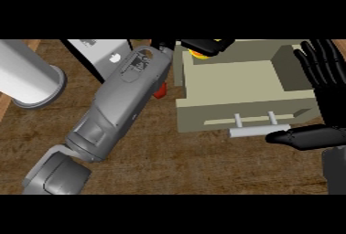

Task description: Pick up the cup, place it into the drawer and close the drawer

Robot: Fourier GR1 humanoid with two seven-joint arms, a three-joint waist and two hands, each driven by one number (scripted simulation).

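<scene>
Cup [197, 54], mostly hidden, sits clamped inside the curled left robot hand [206, 45], with the open drawer [236, 82] just below this hand, so releasing and closing seem left to do; the right robot hand [323, 73], fingers apart, rests beside the drawer.

**Counter** [202, 160]: brown wood, visible grain, matt.
**Drawer** [229, 82]: cream, plain smooth walls, matt. Its handle [260, 131] is a pale grey bar, metal-like, satin.
**Left forearm** [115, 109]: grey hard shell, smooth, faint sheen.
**Left hand** [206, 45], **right hand** [330, 105]: black, smooth, slight gloss.
**Cup** [197, 54]: yellow, smooth, little showing.
**Cylinder** [30, 77]: light grey, smooth, soft sheen.
**Box** [101, 50]: white, smooth, flat finish.
</scene>
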